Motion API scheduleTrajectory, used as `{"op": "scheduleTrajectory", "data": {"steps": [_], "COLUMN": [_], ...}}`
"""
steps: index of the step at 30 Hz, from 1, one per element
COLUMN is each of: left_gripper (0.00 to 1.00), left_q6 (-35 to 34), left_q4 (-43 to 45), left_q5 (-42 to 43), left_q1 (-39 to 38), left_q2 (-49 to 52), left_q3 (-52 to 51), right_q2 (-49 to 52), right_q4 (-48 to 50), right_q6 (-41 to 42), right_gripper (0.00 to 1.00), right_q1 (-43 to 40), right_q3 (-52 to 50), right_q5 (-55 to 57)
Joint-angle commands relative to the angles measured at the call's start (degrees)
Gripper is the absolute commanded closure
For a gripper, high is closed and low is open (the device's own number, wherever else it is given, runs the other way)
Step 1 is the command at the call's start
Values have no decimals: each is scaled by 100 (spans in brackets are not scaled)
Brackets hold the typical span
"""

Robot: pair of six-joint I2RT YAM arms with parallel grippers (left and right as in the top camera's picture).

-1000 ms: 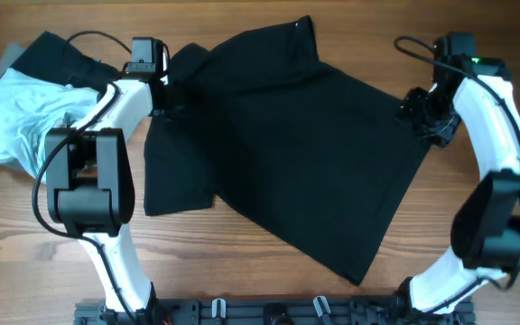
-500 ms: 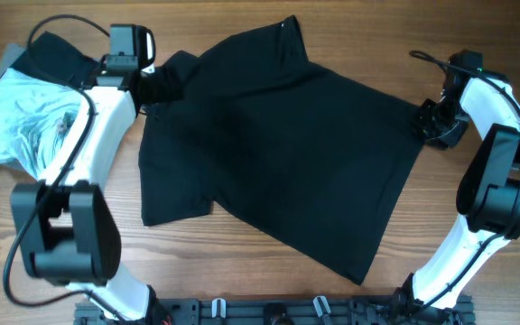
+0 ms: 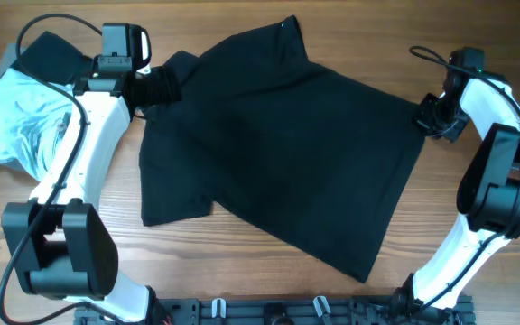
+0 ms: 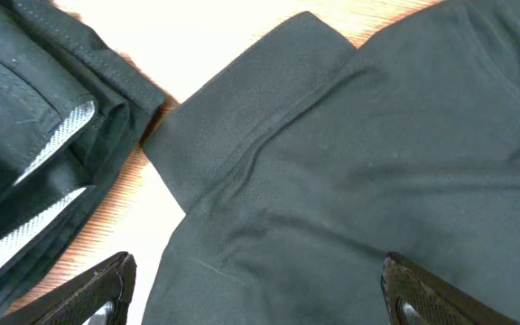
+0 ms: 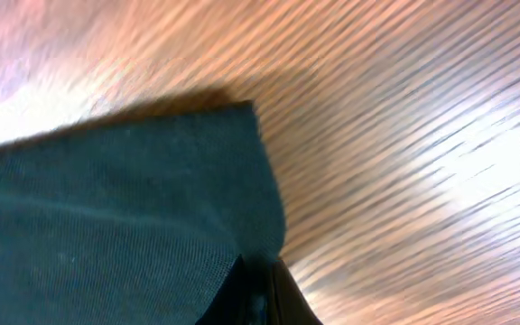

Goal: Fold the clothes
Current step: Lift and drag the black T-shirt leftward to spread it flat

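The large black garment [image 3: 287, 144] lies spread across the middle of the table, with a tiny white mark [image 3: 284, 24] at its far edge. My left gripper [image 3: 158, 88] hovers at its upper-left sleeve. In the left wrist view the left gripper [image 4: 260, 298] stands wide open over the black fabric [image 4: 359, 162], with nothing between its fingertips [image 4: 97, 287]. My right gripper [image 3: 427, 116] is at the garment's right corner. From the right wrist camera, the right gripper [image 5: 260, 293] is shut on the edge of the black cloth [image 5: 106, 208] close to that corner.
A pile of other clothes lies at the far left: light blue [image 3: 12, 122], black [image 3: 48, 52] and a strip of grey [image 3: 5, 61]. A black piece with a pale lining [image 4: 25, 135] shows beside the sleeve. Bare wood [image 3: 477, 54] surrounds the right arm.
My left gripper has opened and let go of the sleeve, and its arm has lifted well above the table. My right gripper has closed on the garment's right corner.
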Motion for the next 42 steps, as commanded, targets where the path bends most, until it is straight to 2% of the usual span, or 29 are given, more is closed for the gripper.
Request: {"op": "scheduleTrajectory", "data": {"steps": [1, 4, 5, 6, 7, 8, 13, 15, 16, 19, 23, 25, 27, 28, 29, 32, 39, 41, 42], "left_gripper": [11, 9, 9, 7, 6, 5, 5, 11, 17, 27, 28, 38, 48, 66, 76, 93, 96, 94, 95], "left_q6": [-13, -11, -11, -11, -11, -9, -4, 20, 57, 522, 1095, 1390, 1390, 1390, 1381, 1342, 1143, 765, 184], "left_q4": [-81, -129, -131, -131, -131, -136, -417, -636, -750, -966, -944, -505, 295, 815, 1178, 1661, 2299, 2267, 2100], "left_q5": [238, 400, 490, 584, 686, 772, 1121, 1226, 1268, 1604, 1711, 1707, 1709, 1711, 1716, 1871, 2068, 1569, 785], "left_q1": [26, 26, 26, 24, 22, 22, 22, 20, 15, -76, -393, -538, -621, -658, -684, -750, -772, -726, -654], "left_q2": [-116, -116, -116, -116, -116, -116, -44, 11, 35, 70, 92, 103, 116, 155, 216, 514, 1550, 1707, 1742], "left_q3": [-37, -37, -37, -37, -37, -37, -39, -39, -42, -181, -612, -852, -1119, -1276, -1388, -1478, -1478, -1478, -1478], "right_q2": [267, 262, 262, 262, 238, 199, -702, -1119, -1244, -1812, -2376, -2452, -2446, -2446, -2446, -2446, -2446, -2444, -2444], "right_q4": [494, 715, 763, 750, 629, 522, -170, -579, -737, -1475, -2553, -3012, -3239, -3241, -3244, -3254, -2865, -2782, -2728], "right_q6": [-380, -603, -931, -1178, -1388, -1419, -1366, -1370, -1368, -1370, -1325, -1329, -1370, -1373, -1370, -1414, -1412, -1370, -1224], "right_gripper": [96, 95, 77, 47, 38, 36, 32, 32, 32, 32, 32, 32, 32, 32, 32, 32, 32, 31, 28], "right_q1": [-726, -1185, -1325, -1399, -1471, -1508, -1556, -1534, -1534, -1532, -1528, -1528, -1526, -1502, -1484, -1362, -859, -758, -713], "right_q3": [179, 560, 732, 861, 1056, 1189, 1375, 1375, 1375, 1375, 1368, 1362, 1340, 1274, 1237, 1117, 713, 509, 317], "right_q5": [1165, 890, 439, 61, -407, -586, -1665, -2175, -2295, -2612, -2623, -2474, -2430, -2430, -2435, -2433, -2426, -2378, -2144]}}
